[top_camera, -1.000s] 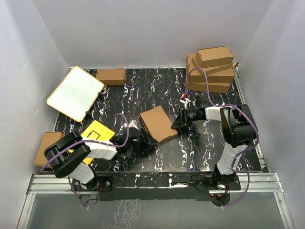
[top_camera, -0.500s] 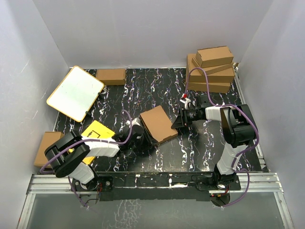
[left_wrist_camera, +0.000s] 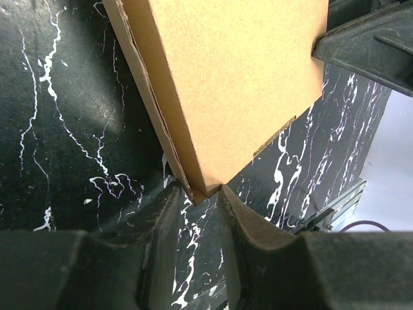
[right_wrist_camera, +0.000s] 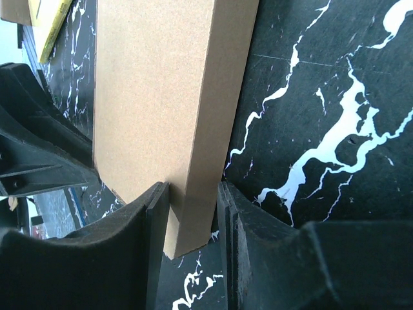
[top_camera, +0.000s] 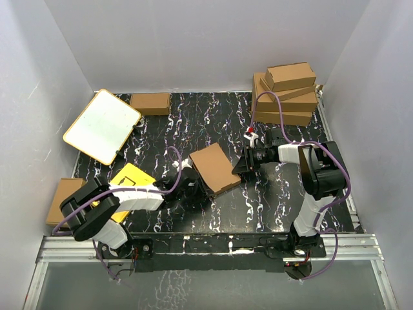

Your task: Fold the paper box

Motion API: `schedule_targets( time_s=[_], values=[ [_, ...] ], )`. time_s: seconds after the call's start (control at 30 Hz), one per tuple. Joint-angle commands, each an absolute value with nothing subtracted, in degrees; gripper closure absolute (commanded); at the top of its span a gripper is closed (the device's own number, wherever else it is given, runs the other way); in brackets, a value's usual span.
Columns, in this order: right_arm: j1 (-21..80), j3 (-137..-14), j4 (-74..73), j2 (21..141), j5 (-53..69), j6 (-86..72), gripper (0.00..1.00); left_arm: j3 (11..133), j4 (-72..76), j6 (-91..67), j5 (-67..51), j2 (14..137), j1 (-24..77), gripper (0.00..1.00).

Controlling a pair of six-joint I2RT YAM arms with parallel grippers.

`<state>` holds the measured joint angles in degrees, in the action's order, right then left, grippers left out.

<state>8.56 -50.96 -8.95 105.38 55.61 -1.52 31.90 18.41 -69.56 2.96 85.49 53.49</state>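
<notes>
**Ana:** What takes up most of the space?

**Ben:** A black worktop (top_camera: 271,206) veined with white, with pale walls around it. At its far left corner a white board (top_camera: 102,126) with an orange rim sits at a slant. At the far right corner there is a stack of brown cardboard boxes (top_camera: 287,97).

**Ana:** And the paper box?

**Ben:** The paper box (top_camera: 214,166) is near the middle of the worktop, between the two arms. It is folded up into a thin brown mailer and turned at an angle. I can't tell whether it lies fully flat or is raised a little.

**Ana:** Any other cardboard?

**Ben:** A smaller brown box (top_camera: 150,103) sits at the far edge, just beside the board. Another box (top_camera: 61,200) is at the left edge, partly hidden by the left arm (top_camera: 122,200). A yellow card (top_camera: 132,177) with black lines lies against that arm.

**Ana:** How do the jaws stand?

**Ben:** The left jaws are at the paper box's near corner. In the wrist view the corner tip sits between the two dark fingers (left_wrist_camera: 161,226), which pinch it from both sides. The right jaws, on the right arm (top_camera: 310,165), pinch the paper box near its right corner. The narrow side wall is clamped between the fingers (right_wrist_camera: 145,219), and both touch the cardboard.
</notes>
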Motion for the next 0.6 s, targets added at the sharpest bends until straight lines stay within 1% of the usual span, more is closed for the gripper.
schedule_targets(
  time_s=[0.0, 0.07, 0.3, 0.4, 0.57],
  values=[
    [9.35, -51.25, -9.40, 106.70, 51.33, 1.25, 0.62, 33.44, 15.95, -68.53, 4.64, 82.31, 54.01, 0.70],
    [9.30, -51.29, -9.40, 106.70, 51.38, 1.19, 0.62, 33.36, 15.95, -68.61, 4.64, 81.66, 53.97, 0.69],
    [9.34, -51.28, -9.40, 106.70, 51.33, 1.14, 0.62, 32.92, 16.60, -69.10, 4.54, 81.12, 54.01, 0.70],
    [9.40, -51.32, -9.38, 106.72, 51.39, 1.18, 0.62, 32.70, 17.09, -69.26, 4.75, 81.61, 53.97, 0.71],
    [9.36, -51.33, -9.40, 106.66, 51.42, 1.14, 0.62, 32.78, 18.27, -69.52, 4.60, 83.35, 53.98, 0.78]
  ],
)
